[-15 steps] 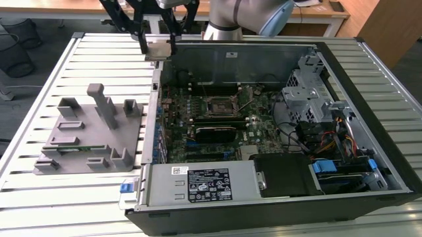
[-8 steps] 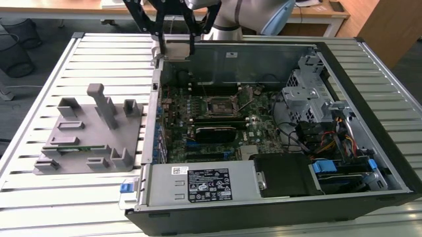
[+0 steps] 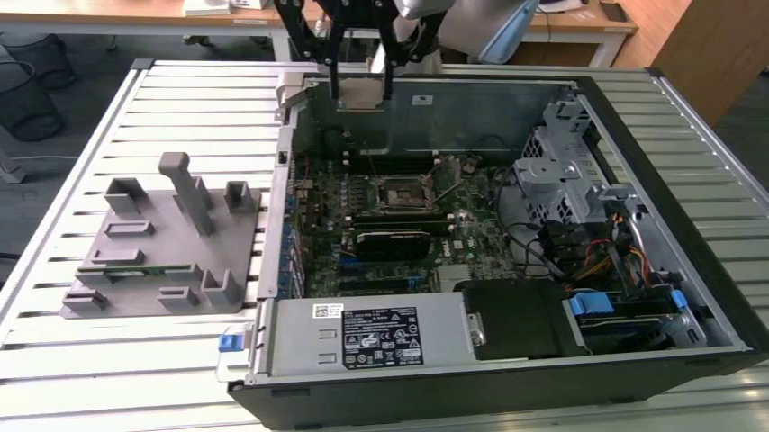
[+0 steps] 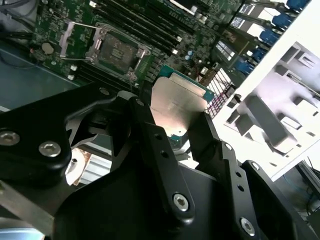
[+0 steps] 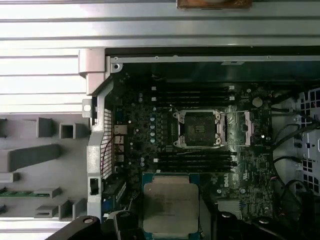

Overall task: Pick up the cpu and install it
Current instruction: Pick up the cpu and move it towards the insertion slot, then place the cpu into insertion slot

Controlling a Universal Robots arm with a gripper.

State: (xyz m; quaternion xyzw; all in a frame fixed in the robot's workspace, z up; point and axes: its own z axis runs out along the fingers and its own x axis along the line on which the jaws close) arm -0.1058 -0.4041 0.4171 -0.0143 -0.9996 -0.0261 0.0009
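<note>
gripper [image 3: 360,88] fingers [image 4: 150,140] pinch the cpu [image 5: 170,207] by two opposite edges, its metal top facing the wrist cameras, held flat and aloft; the open socket [image 5: 197,128] lies beyond and below the fingertips, well apart.
</note>
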